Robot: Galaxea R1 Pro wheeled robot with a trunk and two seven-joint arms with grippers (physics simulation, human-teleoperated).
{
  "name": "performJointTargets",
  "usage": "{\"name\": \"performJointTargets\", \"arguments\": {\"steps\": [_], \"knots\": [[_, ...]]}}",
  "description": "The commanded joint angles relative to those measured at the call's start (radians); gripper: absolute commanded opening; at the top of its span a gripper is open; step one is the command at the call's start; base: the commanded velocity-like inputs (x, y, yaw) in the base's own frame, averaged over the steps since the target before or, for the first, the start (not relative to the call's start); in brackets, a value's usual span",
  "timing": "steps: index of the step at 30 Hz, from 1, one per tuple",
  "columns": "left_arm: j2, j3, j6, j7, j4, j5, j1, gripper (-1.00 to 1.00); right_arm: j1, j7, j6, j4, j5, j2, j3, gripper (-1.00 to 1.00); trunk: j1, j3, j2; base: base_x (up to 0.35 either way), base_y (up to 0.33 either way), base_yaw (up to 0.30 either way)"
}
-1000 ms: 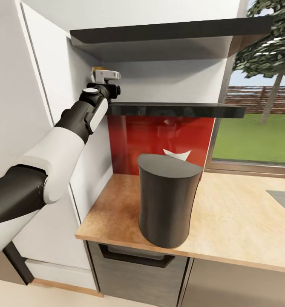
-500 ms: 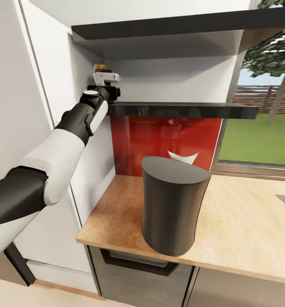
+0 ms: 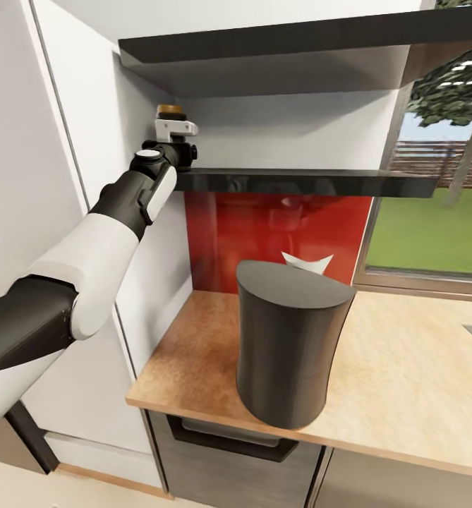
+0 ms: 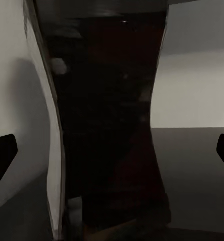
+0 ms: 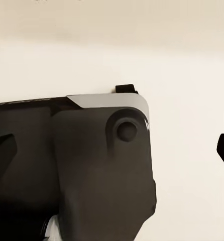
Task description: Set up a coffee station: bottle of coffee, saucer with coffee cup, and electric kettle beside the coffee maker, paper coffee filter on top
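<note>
Up at the left end of the lower kitchen shelf, left arm raised with its gripper at the bottle of coffee. Golden-brown cap showing just above the white gripper body in the head view, bottle standing on the glossy black shelf board close to the white wall panel. In the left wrist view, dark bottle body very close to the camera, between two black fingertips set wide at either edge of the picture and apart from the glass. Second black shelf overhead. Below, tall grey coffee maker upright on the light wood tabletop, near its front edge, with a red backsplash behind and a small white folded piece just past its top. Grey cabinet fronts under the tabletop, window with grass and a tree further along. In the right wrist view, black fingertips spread wide at both edges, a dark robot part with a grey band and a pale surface beyond them, nothing held between.
</note>
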Motion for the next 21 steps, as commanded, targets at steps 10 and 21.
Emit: {"name": "performJointTargets", "arguments": {"steps": [10, 21], "knots": [[0.0, -0.01, 0.002, 0.009, -0.001, 0.009, 0.0, 1.0, -0.001, -0.003, -0.001, 0.0, 0.01, 0.0, -0.008, 1.0, 0.001, -0.005, -0.002, 0.06, 0.0, 0.045], [0.0, -0.011, 0.001, 0.009, 0.002, 0.009, 0.0, 1.0, -0.001, -0.003, -0.001, 0.0, 0.01, 0.0, -0.008, 1.0, 0.001, -0.005, -0.002, 0.123, 0.0, 0.0]]}}
